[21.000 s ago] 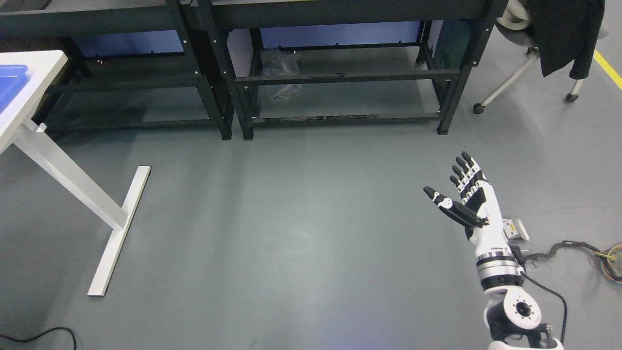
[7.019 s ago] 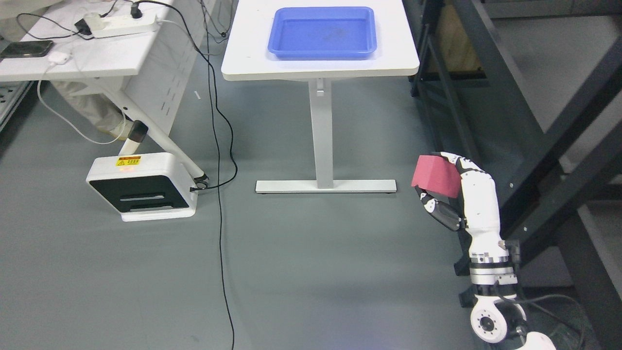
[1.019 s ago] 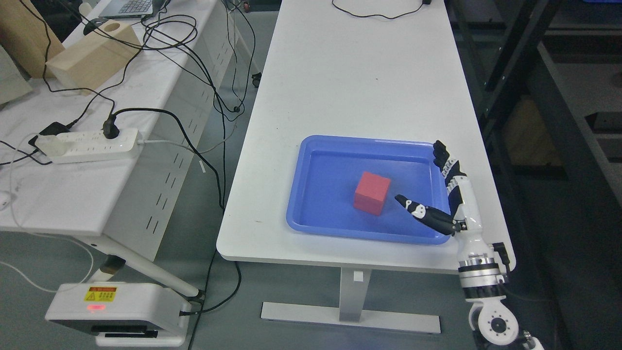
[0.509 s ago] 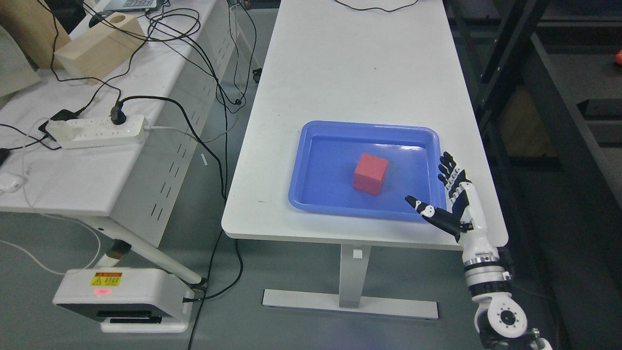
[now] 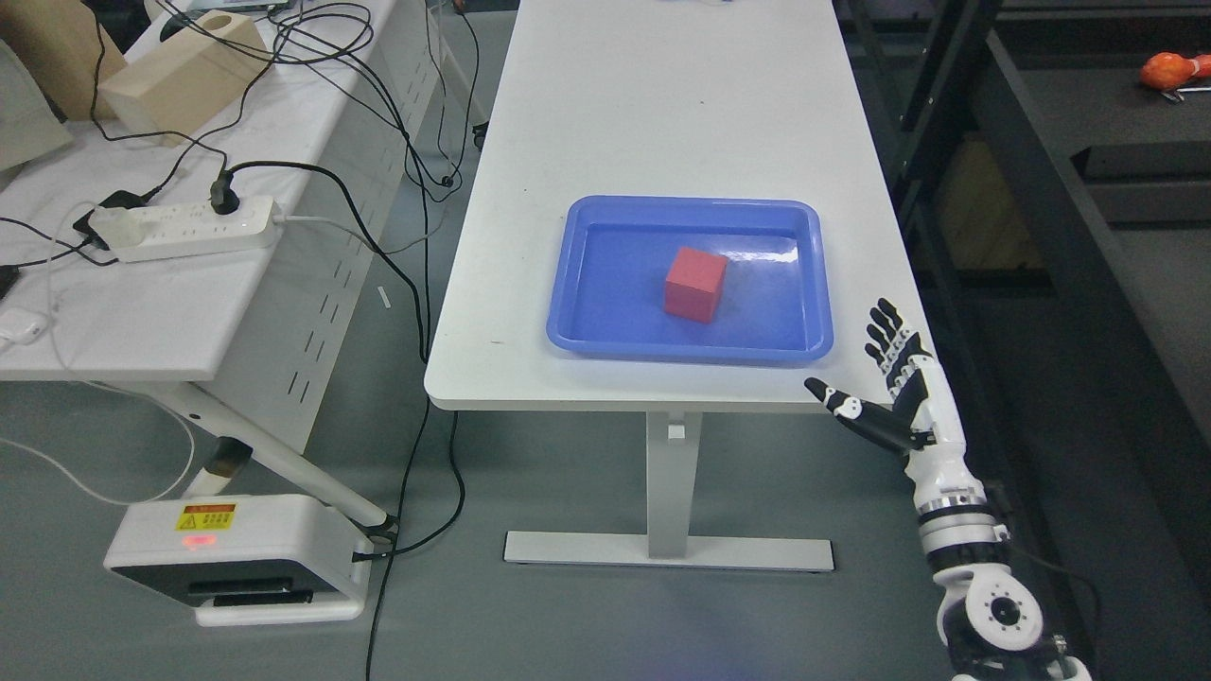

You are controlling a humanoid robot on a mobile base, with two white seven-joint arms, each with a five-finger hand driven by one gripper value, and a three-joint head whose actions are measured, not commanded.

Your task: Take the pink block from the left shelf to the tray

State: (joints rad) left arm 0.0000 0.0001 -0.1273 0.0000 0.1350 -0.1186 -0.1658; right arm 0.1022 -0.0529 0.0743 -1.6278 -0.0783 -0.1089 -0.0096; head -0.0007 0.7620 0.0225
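In the head view the pink block (image 5: pixel 695 285), which reads closer to red here, sits alone near the middle of the blue tray (image 5: pixel 577 336) on the white desk (image 5: pixel 662 104), resting flat with one corner turned toward the camera. The right hand (image 5: pixel 894 397) has pulled back from where it was a second ago: then its thumb reached over the tray floor just beside the block, and now it hangs off the desk's near right corner, past the tray's rim, touching nothing. Its fingers (image 5: pixel 889 336) are spread and straight, the thumb stuck out to the left, holding nothing. Part of that apparent shift is the camera itself, since desk and tray sit higher and further left in the frame than before. Judged from how things lie, the block is delivered and released, so the task looks essentially done, with only the arm's retreat left. The left arm does not show at all. The shelf the block came from cannot be identified; dark racking (image 5: pixel 956 85) runs along the right edge, cut off, with an orange object (image 5: pixel 1171 70) on it too small to make out.
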